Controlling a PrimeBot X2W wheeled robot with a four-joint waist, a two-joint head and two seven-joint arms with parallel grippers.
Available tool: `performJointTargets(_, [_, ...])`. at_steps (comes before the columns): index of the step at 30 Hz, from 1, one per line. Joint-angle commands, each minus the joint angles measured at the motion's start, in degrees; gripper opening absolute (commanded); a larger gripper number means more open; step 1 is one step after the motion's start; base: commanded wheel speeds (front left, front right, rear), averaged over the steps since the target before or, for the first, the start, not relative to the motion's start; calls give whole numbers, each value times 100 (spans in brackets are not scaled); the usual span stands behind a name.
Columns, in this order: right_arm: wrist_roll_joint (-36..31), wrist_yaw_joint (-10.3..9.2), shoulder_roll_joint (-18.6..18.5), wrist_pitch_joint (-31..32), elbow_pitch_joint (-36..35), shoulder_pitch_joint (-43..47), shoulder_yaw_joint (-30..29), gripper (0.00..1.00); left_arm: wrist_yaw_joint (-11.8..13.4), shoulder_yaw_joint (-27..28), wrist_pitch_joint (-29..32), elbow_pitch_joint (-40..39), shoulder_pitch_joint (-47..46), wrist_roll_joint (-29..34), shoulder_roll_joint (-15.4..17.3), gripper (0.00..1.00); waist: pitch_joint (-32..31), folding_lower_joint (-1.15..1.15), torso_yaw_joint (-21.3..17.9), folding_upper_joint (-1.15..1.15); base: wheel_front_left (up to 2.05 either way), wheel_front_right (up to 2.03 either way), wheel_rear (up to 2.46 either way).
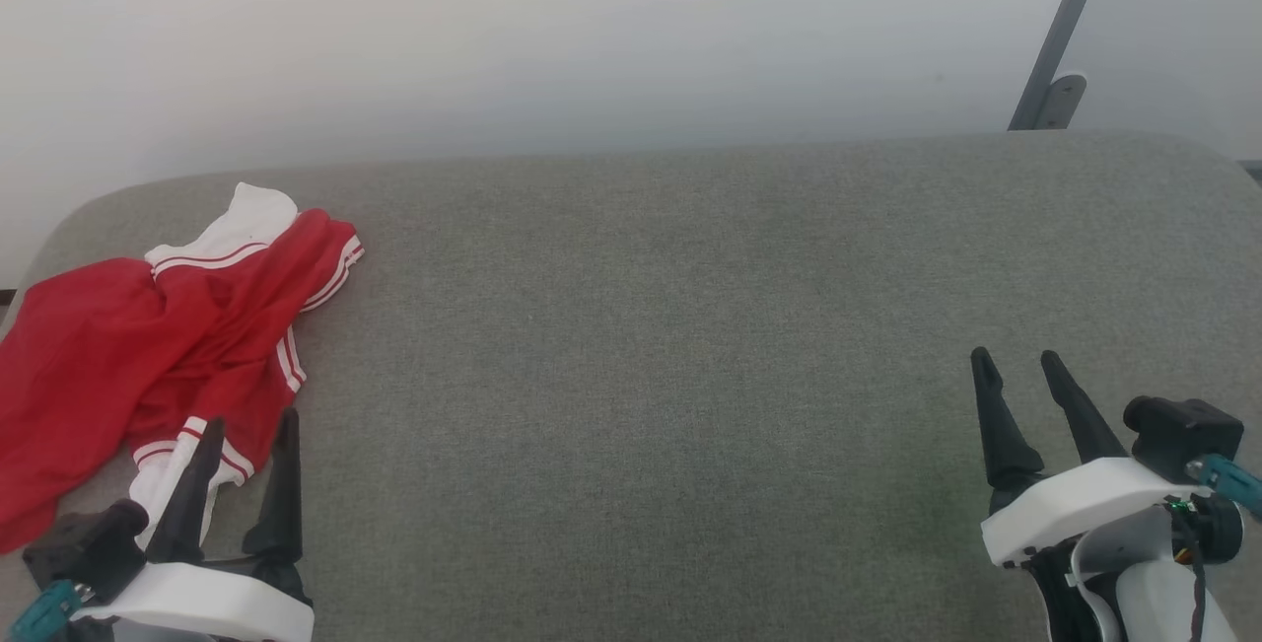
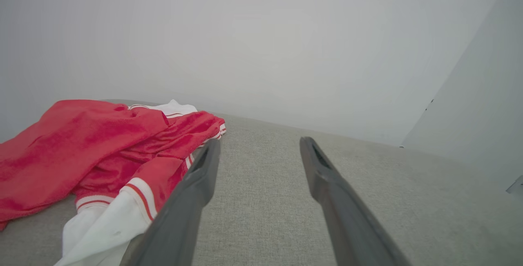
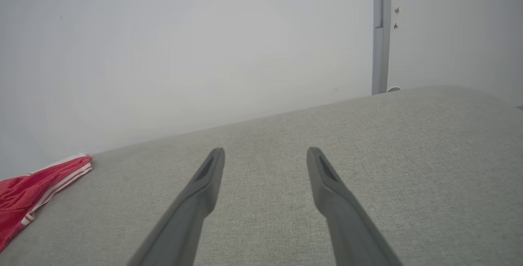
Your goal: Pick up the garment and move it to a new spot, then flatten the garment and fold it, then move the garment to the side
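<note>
The garment point(image 1: 118, 356) is a bright red shirt with white, red-striped sleeve ends, lying crumpled at the far left of the grey padded surface. My left gripper point(image 1: 251, 420) stands open at the lower left, its left finger over a white sleeve end, nothing between the fingers. In the left wrist view the garment point(image 2: 81, 143) spreads to the left of the open fingers point(image 2: 204, 168). My right gripper point(image 1: 1016, 358) is open at the lower right, far from the shirt. The right wrist view catches a red edge of the garment point(image 3: 24, 192) at the far left.
The grey padded surface point(image 1: 651, 346) stretches wide between the two grippers. A pale wall point(image 1: 552, 31) runs behind it. A grey metal post point(image 1: 1060, 40) with a bracket leans at the back right.
</note>
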Motion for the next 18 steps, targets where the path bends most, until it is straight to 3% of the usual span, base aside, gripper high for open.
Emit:
performJointTargets(1, [-129, 2, -20, -64, -54, -85, 13, 100, -21, 7, -52, -52, 58, 160, 49, 100, 2, 0, 0, 0, 0, 0, 0])
performJointTargets(18, [-804, 1, -19, -193, -63, -119, 4, 100, -18, -6, -228, -89, 104, 674, 160, 100, 22, 0, 3, 0, 0, 0, 0])
